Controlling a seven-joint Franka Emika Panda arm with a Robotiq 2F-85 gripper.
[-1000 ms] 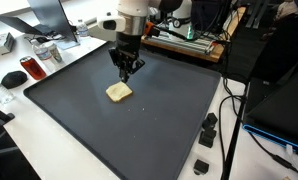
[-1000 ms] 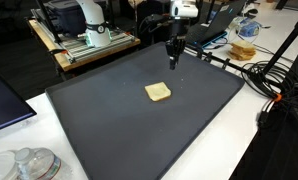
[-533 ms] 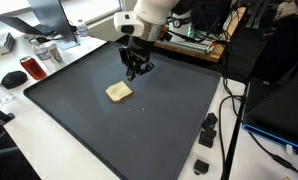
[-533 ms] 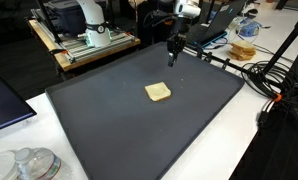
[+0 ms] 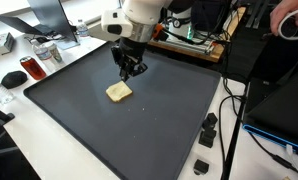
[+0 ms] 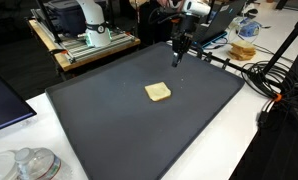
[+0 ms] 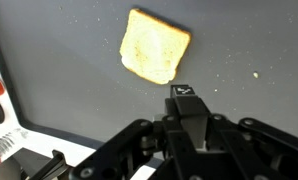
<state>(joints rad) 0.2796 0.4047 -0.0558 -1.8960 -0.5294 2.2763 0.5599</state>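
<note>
Golden squarish toast slice (image 7: pixel 154 46), flat on matte dark mat (image 7: pixel 249 40); gripper (image 5: pixel 132 72) nearby

Robotics lab: white benches (image 6: pixel 239 140) with tangled cables (image 6: pixel 251 72), an aluminium-frame rig (image 6: pixel 89 42).

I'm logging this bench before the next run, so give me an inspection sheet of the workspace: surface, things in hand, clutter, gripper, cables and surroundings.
Surface: dark mat on a white table; a pale speck or two shows in the wrist view.
Job's things: one bread slice lying flat near the mat's middle, nothing touching it.
Clutter: red object and black mouse off the mat; black adapters on the table by its edge.
Gripper: gripper above the mat, just beyond the bread slice; fingers look closed on a black object.
Cables: cable bundle on the table beside the mat.
Surroundings: machine on a wooden stand behind the mat.
</note>
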